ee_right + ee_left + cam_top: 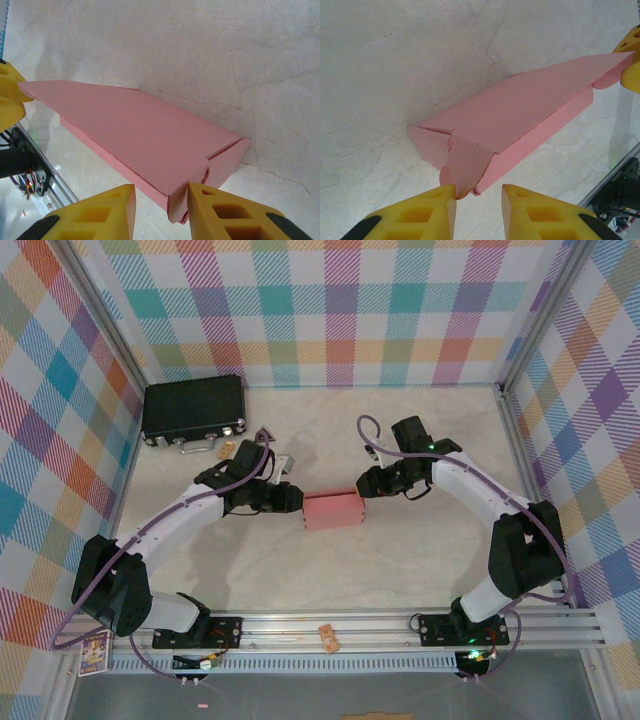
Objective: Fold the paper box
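- Two arms, both reaching inward from the near edge and meeting over the middle of the pale marbled surface [330, 440].
- Left arm [180, 515]: the shoulder bulges out to the left. The white forearm runs up and to the right, and the wrist is level with the box.
- Left claw [295, 498] points right, at the box's left end.
- Right arm [470, 485]: the black elbow is held high on the right. The white forearm slopes left, and the wrist sits just beyond the box's right end.
- Right claw [365, 483] points left.
- One salmon-pink thin card paper box [330, 510], a low rectangular shape, lies flat on the surface between the two claws. It touches or nearly touches each.
- Left wrist view: the yellow fingers [420, 215] of the left claw [477, 192] stand partly open with bare surface showing in the gap. The box's [520, 110] rounded end flap hangs toward that gap, its tip just at one finger's inner corner. It is not pinched.
- Right wrist view: the right claw [161, 192] is also partly open. The near end corner of the box [135, 135] dips into the gap against one yellow finger [235, 215], with clear space before the other finger. No clamp is seen.
- In each wrist view the other claw's yellow tips sit at the box's far corner.
- One black hard case with metal latches [193, 410] sits at the far left corner, well apart from the box.
- Count: two arms, two claws, one box, one case.
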You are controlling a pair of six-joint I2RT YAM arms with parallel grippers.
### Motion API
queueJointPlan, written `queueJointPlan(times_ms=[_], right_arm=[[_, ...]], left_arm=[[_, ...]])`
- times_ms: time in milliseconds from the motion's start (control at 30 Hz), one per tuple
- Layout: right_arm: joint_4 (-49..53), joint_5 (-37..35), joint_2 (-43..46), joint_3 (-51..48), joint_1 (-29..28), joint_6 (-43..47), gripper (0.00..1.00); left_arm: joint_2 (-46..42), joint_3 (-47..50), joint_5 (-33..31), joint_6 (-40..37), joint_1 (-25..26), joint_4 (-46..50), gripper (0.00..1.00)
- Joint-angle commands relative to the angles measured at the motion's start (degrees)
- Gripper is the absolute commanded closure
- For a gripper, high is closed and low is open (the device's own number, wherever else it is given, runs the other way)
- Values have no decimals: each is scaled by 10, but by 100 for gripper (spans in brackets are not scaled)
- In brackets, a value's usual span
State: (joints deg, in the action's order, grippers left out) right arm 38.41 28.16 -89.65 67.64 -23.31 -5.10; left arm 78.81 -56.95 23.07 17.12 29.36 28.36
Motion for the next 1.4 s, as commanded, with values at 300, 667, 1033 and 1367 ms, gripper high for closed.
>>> queueJointPlan(times_ms=[300, 667, 1033, 1367], right_arm=[[-4, 19, -6, 2, -4, 7, 66], [-6, 22, -6, 0, -6, 8, 67], [-3, 16, -1, -17, -9, 9, 81], [-7, 14, -2, -45, -10, 10, 95]], left_arm=[[18, -10, 35, 30, 15, -38, 72], [34, -2, 26, 25, 19, -31, 73], [38, -3, -15, 6, 27, 6, 77], [45, -1, -31, -2, 35, 22, 83]])
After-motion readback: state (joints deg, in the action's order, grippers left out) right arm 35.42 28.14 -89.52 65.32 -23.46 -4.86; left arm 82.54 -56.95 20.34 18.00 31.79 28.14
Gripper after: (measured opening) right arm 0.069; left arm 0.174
